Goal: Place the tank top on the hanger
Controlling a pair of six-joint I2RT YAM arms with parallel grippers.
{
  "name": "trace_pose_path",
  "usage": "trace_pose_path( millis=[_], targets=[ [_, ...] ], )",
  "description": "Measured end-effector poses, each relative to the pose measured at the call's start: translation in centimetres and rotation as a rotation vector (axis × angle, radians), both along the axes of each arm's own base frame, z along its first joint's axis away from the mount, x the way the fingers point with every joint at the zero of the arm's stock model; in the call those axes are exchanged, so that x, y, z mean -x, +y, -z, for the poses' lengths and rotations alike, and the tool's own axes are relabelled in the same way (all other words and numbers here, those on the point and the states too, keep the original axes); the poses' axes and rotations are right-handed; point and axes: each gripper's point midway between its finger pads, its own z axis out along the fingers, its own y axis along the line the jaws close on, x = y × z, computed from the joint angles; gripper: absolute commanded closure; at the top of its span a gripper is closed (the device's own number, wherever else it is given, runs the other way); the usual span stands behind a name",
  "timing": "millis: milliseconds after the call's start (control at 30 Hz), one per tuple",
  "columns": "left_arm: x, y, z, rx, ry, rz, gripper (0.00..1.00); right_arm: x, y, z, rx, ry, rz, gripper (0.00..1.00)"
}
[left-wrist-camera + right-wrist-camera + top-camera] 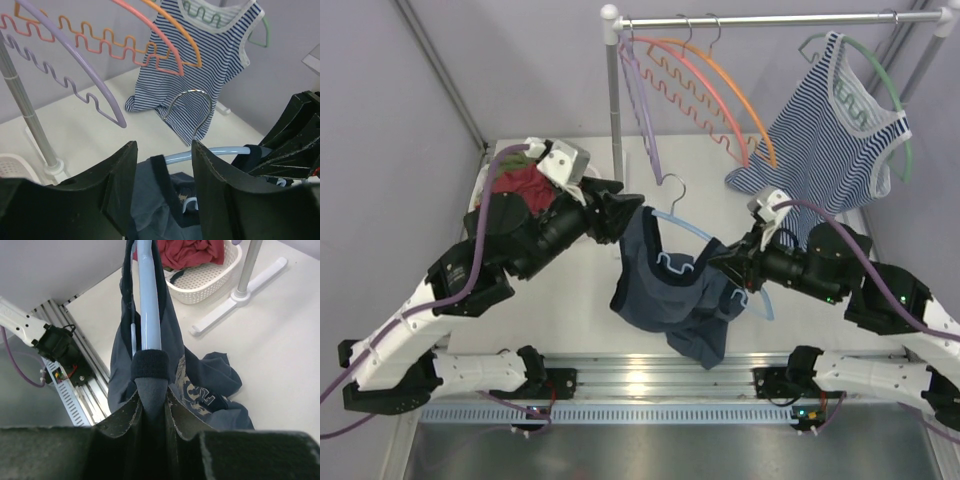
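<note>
Print on the tank top [176,371] is too creased to read.

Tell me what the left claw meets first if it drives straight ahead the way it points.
The left claw would likely meet the tank top first, its strap lying between the open fingers, with the hanger bar just behind; depth is hard to judge.

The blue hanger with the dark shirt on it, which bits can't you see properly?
Top view: the wavy bar of the hanger is mostly under the tank top.
Right wrist view: the top edge cuts off the hook; the right fingers hide the bar's near end.
Right wrist view: the fabric's print is too crumpled to read.
Left wrist view: the left fingers block most of the tank top.
</note>
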Motion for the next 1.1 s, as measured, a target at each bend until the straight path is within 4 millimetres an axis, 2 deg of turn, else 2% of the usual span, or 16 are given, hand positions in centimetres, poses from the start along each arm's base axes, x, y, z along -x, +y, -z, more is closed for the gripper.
trace_pose_path(
  millis=[267, 433, 533, 767, 1000, 1100],
  targets=[
    [1.0, 2.7, -4.0, 0.116, -0.07, -0.018, 0.47, 1.0, -4.6, -2.1, -0.056, 0.003, 0.1, 1.0],
    [1.2, 3.3, -4.9, 0.152, -0.089, -0.027, 0.47, 1.5, -9.1, -6.0, -0.103, -0.016, 0.213, 1.0],
    [1.1, 3.2, -4.9, 0.157, -0.092, -0.027, 0.47, 1.9, -12.0, -8.0, -0.144, -0.035, 0.272, 1.0],
    [0.6, 2.2, -3.8, 0.128, -0.079, -0.025, 0.47, 2.9, -18.1, -9.7, -0.183, -0.045, 0.412, 1.0],
    [0.0, 0.9, -2.6, 0.091, -0.064, -0.021, 0.47, 3.3, -22.7, -10.7, -0.214, -0.06, 0.536, 1.0],
    [0.0, 0.7, -2.5, 0.084, -0.062, -0.019, 0.47, 3.5, -24.5, -11.9, -0.24, -0.077, 0.579, 1.0]
  ],
)
